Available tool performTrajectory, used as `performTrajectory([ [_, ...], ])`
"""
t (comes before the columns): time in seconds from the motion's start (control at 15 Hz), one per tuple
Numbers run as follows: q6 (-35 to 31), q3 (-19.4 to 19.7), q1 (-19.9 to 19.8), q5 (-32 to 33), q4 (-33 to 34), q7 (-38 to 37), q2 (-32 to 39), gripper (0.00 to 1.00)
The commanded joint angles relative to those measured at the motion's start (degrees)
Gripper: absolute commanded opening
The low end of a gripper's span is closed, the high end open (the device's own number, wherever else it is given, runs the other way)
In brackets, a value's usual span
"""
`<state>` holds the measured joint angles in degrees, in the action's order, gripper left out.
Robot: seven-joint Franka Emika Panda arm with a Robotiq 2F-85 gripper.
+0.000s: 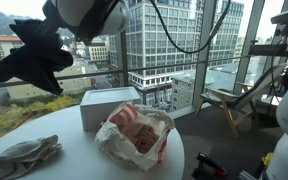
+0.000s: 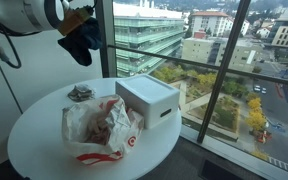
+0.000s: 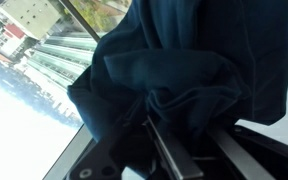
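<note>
A dark navy cloth hangs high above the round white table, bunched in my gripper, which is shut on it. In an exterior view the same cloth dangles from the gripper over the table's far side. The wrist view is filled by the dark cloth, pinched between the two fingers. Below on the table lie a crumpled white and red plastic bag, a white box and a grey cloth.
Floor-to-ceiling windows stand right behind the table with a city view. A wooden folding chair stands off to one side. The bag, box and grey cloth crowd the tabletop.
</note>
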<state>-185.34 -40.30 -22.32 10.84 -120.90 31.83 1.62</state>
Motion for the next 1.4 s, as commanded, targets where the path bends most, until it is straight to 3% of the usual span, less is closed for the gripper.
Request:
performTrajectory([
  [0.0,0.7,12.6,5.7,3.3,-3.5,-4.4,-11.8,0.03],
  [0.07,1.5,5.4,-3.6,2.0,-4.6,-2.6,-14.4,0.03],
  [0.13,1.9,6.3,-4.8,3.4,-5.6,-3.6,-16.6,0.03],
  [0.53,12.5,0.3,-19.6,8.4,-10.8,-7.1,-29.0,0.03],
  [0.73,20.1,-1.7,-22.9,10.3,-12.3,-8.6,-32.7,0.03],
  [0.8,23.5,2.4,-18.6,17.4,-12.2,-13.7,-31.6,0.03],
  [0.93,30.4,5.5,-13.9,20.6,-12.8,-15.1,-30.4,0.03],
  [1.33,47.3,24.1,10.6,17.5,-15.4,-12.4,-26.3,0.03],
])
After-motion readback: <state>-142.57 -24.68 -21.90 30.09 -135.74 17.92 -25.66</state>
